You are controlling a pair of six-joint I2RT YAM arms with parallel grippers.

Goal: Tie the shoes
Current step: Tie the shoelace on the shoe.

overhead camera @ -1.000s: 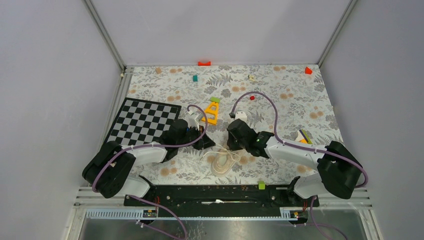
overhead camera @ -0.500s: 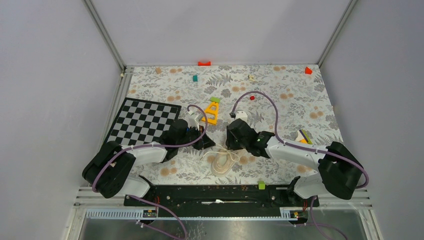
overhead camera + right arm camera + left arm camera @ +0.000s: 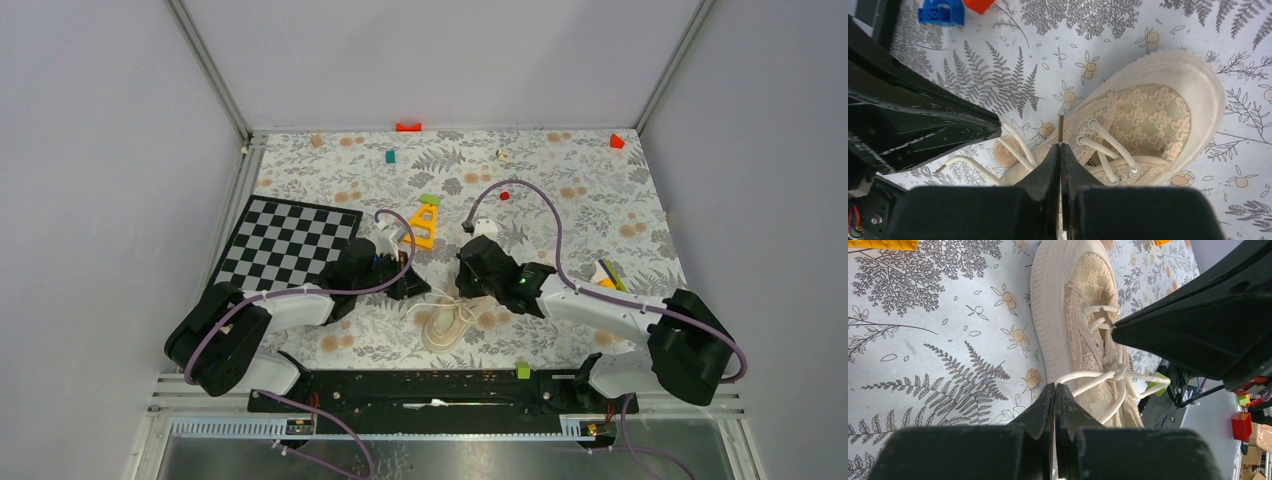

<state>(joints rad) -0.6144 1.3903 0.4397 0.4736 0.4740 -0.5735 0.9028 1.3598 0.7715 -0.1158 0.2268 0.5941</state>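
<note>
The sneaker lies on the table between the 2 arms; the left gripper has its fingers pressed together on 1 lace; the right gripper pinches a lace end the same way; probably both hold so to pull the half-knot tight.

Pale grey walls, floral-print tabletop, metal corner rails

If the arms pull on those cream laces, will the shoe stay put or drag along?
The shoe would probably drag: its lacy fabric upper looks light and nothing visibly pins it down. It sits on a broad flat sole, so it should resist tipping or rolling. The laces lie in slack curves, so they are likely floppy until pulled taut.
</note>
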